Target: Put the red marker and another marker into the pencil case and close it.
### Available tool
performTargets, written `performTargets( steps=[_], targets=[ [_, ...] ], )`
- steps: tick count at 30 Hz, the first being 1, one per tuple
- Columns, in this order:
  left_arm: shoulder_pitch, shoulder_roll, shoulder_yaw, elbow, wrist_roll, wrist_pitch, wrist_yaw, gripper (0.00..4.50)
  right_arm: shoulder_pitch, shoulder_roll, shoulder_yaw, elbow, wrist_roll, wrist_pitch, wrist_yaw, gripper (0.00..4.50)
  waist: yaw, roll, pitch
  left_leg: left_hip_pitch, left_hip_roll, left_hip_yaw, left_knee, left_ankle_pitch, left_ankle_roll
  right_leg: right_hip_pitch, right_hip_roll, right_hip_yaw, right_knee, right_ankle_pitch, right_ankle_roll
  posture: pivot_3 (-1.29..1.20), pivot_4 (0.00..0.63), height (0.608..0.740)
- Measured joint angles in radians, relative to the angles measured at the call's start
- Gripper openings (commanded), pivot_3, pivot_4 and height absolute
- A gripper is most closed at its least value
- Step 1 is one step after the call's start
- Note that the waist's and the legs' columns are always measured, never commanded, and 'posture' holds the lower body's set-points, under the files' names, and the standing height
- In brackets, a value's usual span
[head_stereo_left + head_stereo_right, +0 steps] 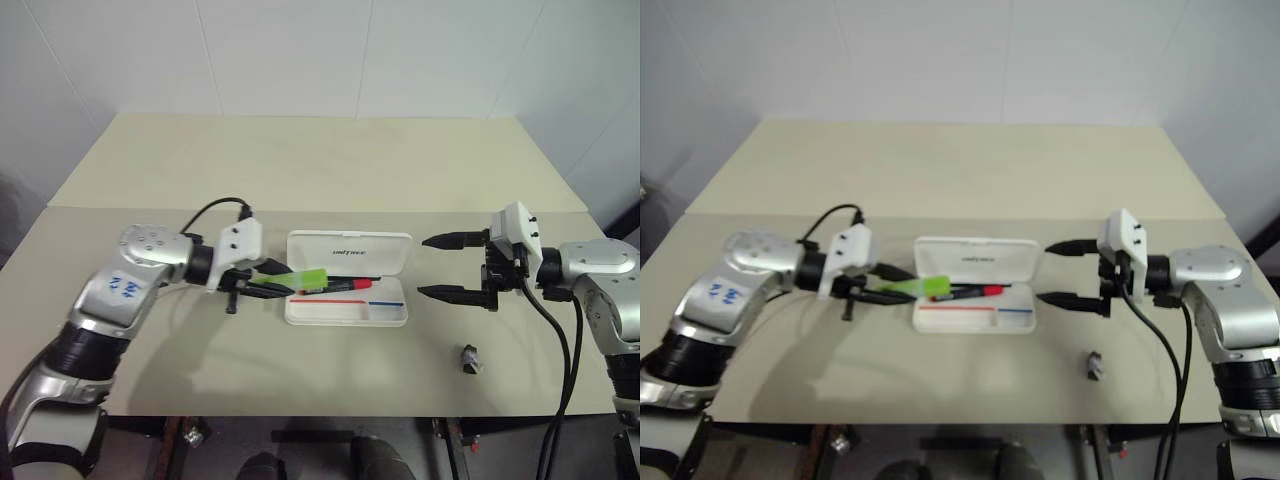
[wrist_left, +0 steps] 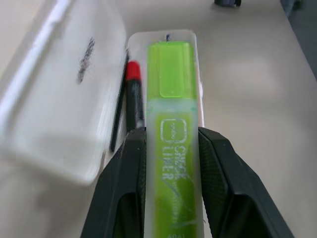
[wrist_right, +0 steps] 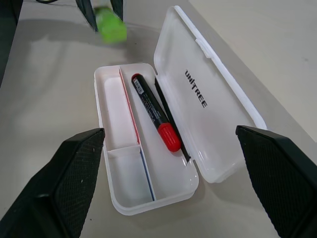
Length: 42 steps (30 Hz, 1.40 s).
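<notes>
A beige counter (image 1: 330,150) meets white walls, its far half bare. The open pencil case (image 1: 347,310) holds the red marker (image 3: 156,111). The left claw (image 1: 262,281) grips the green highlighter (image 2: 172,148) over the case's left end. The right claw (image 1: 438,266) gapes wide beside its right end.

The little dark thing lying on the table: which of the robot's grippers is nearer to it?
Right. The right gripper hangs open just beyond the small dark object; the left gripper is across the pencil case.
</notes>
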Motion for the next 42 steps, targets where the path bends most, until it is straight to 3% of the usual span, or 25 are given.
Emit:
performTargets(
  steps=[15, 37, 42],
  targets=[
    [-0.106, -0.18, -0.15, 0.154, 0.147, -0.008, 0.003, 1.06, 0.14, -0.016, -0.045, -0.116, 0.036, 0.04, -0.045, 4.5, 0.007, 0.0, 0.0, 0.0, -0.001, 0.0, 0.002, 0.0, 0.0, 0.0, 0.0, 0.002, 0.001, 0.001, 0.001, 0.0, 0.15, 0.74],
    [-0.107, -0.203, -0.211, 0.153, 0.247, -0.007, -0.032, 1.06, 0.199, -0.019, -0.073, -0.212, 0.068, 0.058, -0.128, 4.5, 0.003, 0.0, 0.0, 0.001, -0.001, 0.0, 0.002, 0.001, -0.001, 0.0, 0.001, 0.003, 0.003, 0.001, 0.001, 0.0, 0.15, 0.74],
    [-0.111, -0.209, -0.212, 0.154, 0.264, -0.004, -0.024, 2.68, 0.199, -0.017, -0.073, -0.213, 0.069, 0.058, -0.135, 4.5, 0.003, 0.0, 0.0, 0.001, -0.001, 0.0, 0.003, 0.001, -0.001, 0.0, 0.001, 0.003, 0.005, 0.001, 0.001, 0.0, 0.15, 0.74]
  ],
)
